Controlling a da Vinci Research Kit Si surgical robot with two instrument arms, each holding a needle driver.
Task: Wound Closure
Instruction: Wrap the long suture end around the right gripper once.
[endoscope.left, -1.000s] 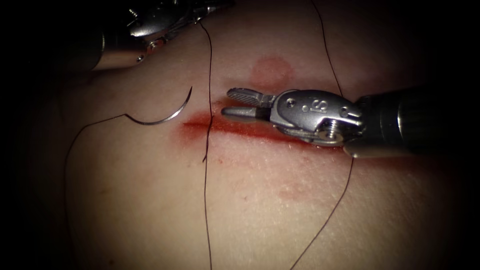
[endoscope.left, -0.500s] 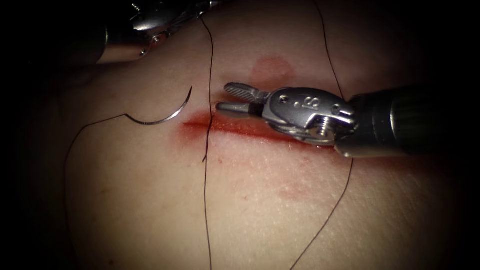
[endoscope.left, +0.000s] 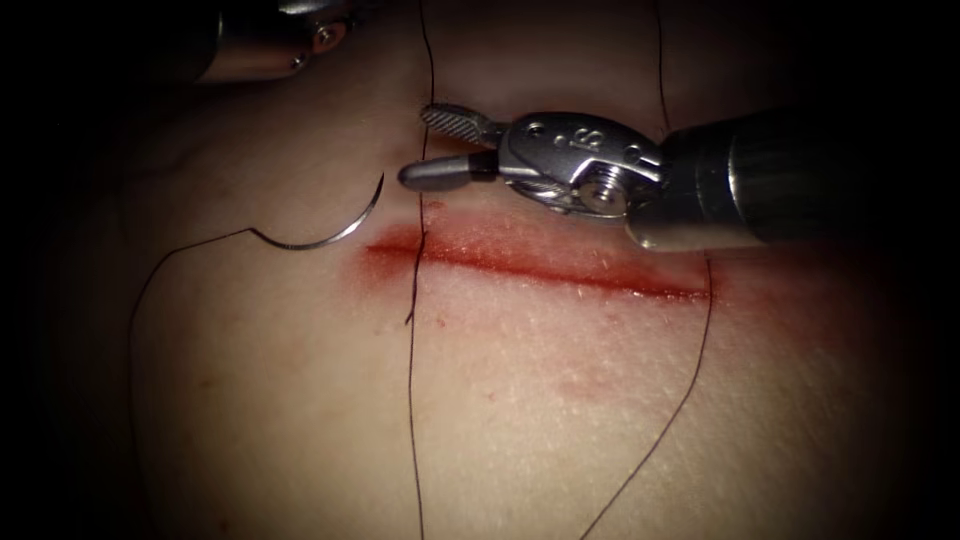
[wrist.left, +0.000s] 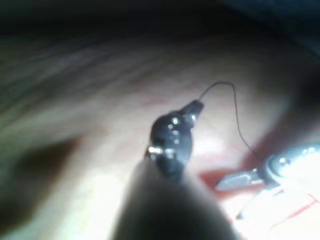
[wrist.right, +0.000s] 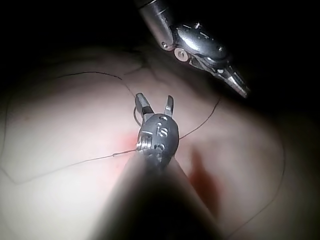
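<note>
Since a second ago your right tool (endoscope.left: 425, 148) has lifted off the cut (endoscope.left: 540, 262) and now sits over the tissue (endoscope.left: 300, 400) just above the cut's left end, while your left tool (wrist.right: 239, 85) has pulled back toward the top left edge of the endoscope view, its thread still slack.

Starting at the left, the needle (endoscope.left: 325, 235) lies free on the tissue just left of the cut's left end, its curve sagging down and its point turned up; neither tool holds it and it is not in the tissue. Its thread (endoscope.left: 130, 340) trails off its blunt end to the left and drops down the tissue.

Next, a thread strand (endoscope.left: 412, 380) runs from top to bottom, crossing the cut near its left end. In your left wrist view the left tool's jaws are pressed together on a thread that rises in an arc from their tip.

Your right tool's jaws are spread apart and hold nothing; the vertical strand passes right at their tips, though you cannot tell whether it lies between them.

Further right, red fluid (endoscope.left: 600, 280) marks the cut, and another strand (endoscope.left: 690, 390) runs down from behind the right tool's shaft
</note>
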